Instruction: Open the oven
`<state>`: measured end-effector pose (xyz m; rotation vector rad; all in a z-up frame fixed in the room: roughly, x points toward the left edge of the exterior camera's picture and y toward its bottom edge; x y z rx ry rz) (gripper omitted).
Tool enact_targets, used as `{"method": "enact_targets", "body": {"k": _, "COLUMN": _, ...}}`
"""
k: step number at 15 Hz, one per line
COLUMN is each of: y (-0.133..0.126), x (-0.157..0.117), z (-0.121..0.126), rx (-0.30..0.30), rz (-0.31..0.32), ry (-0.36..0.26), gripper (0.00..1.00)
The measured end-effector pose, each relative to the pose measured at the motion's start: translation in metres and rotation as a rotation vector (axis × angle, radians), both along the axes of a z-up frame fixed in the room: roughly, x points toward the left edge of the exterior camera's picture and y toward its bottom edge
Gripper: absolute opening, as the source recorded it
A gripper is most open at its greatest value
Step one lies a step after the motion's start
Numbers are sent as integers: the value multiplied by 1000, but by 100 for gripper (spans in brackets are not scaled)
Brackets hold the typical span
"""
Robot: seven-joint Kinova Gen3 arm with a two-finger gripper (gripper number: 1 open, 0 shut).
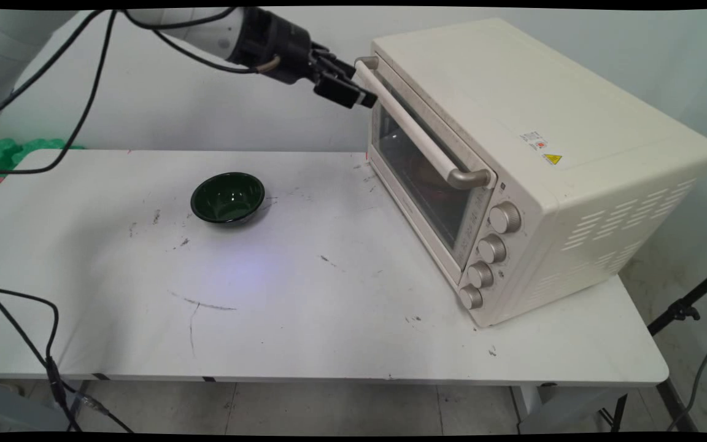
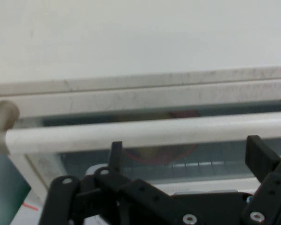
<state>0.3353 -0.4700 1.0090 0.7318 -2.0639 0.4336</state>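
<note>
Far left: a green moulded thing [image 1: 16,149] lies at the back corner of the surface [image 1: 304,319], well apart from me; I cannot tell what it is.
Left of centre: a dark green bowl [image 1: 227,196] stands upright and alone, empty as far as I see.
My claw [image 1: 350,89]: raised well above the surface and reaching rightward to the oven's upper left corner. Fingers [image 2: 256,149] are spread wide with nothing between them.
Handle [image 1: 415,132]: a pale bar running across the top of the door. In the hand view it [image 2: 154,131] crosses just beyond my fingertips, which rise to its lower edge near its left end. I cannot tell whether they touch it.
Door [image 1: 418,178]: shut, with a glass pane. Something round with a reddish rim shows dimly behind it, kind unknown.
Knobs [image 1: 491,248]: four in a column, right of the door.
Oven [image 1: 513,110]: a cream box on the right half of the surface, set at an angle.
</note>
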Motion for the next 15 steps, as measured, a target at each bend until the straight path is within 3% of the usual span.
{"method": "enact_targets", "body": {"k": 2, "y": -4, "x": -7, "z": 1, "rx": -7, "rz": 0, "ry": 1, "gripper": 100}}
{"method": "enact_targets", "body": {"k": 3, "y": -7, "x": -12, "z": 2, "rx": -11, "rz": 0, "ry": 2, "gripper": 0}}
{"method": "enact_targets", "body": {"k": 15, "y": -38, "x": -48, "z": -8, "rx": -31, "rz": 9, "ry": -35, "gripper": 0}}
